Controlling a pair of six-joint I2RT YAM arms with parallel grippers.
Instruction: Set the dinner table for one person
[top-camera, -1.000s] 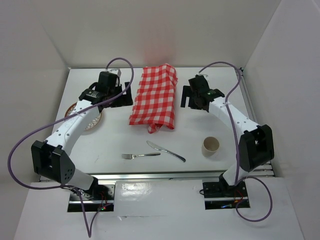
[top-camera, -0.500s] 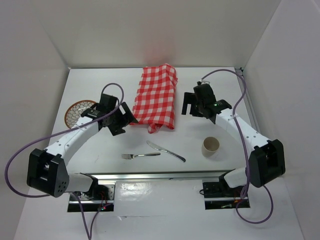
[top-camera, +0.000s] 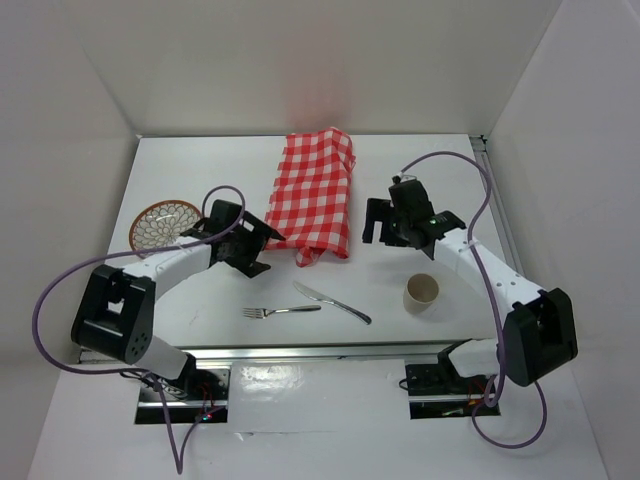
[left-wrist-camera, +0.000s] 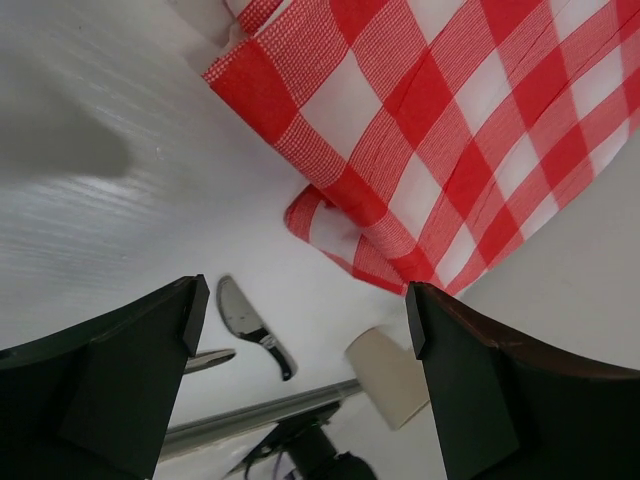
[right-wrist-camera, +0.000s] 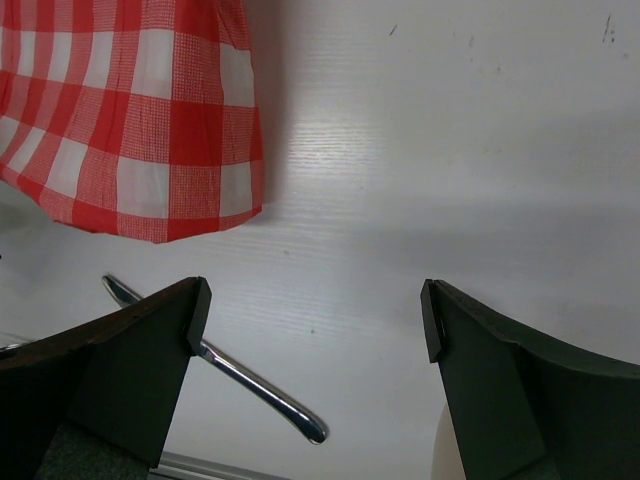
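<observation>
Lowest in my overhead view, the fork (top-camera: 281, 311) and knife (top-camera: 333, 303) lie close together on the dinner table (top-camera: 200, 290). The paper cup (top-camera: 421, 292) stands upright to their right. The fork and knife do not touch.

Higher up, the left gripper (top-camera: 252, 241) sits at the lower left edge of the checked cloth (top-camera: 312, 195), and the right gripper (top-camera: 377, 220) is just off its right side. From overhead I can't read either jaw. Both wrist cameras show them spread wide with nothing between the fingers.

In the left wrist view a finger (left-wrist-camera: 110, 380) hides part of the fork. In the right wrist view the knife's middle is hidden behind a finger (right-wrist-camera: 110, 370).

The patterned plate (top-camera: 155, 222) sits at mid-left, its lower right rim hidden by my left arm. The cloth lies rumpled in the upper centre.
</observation>
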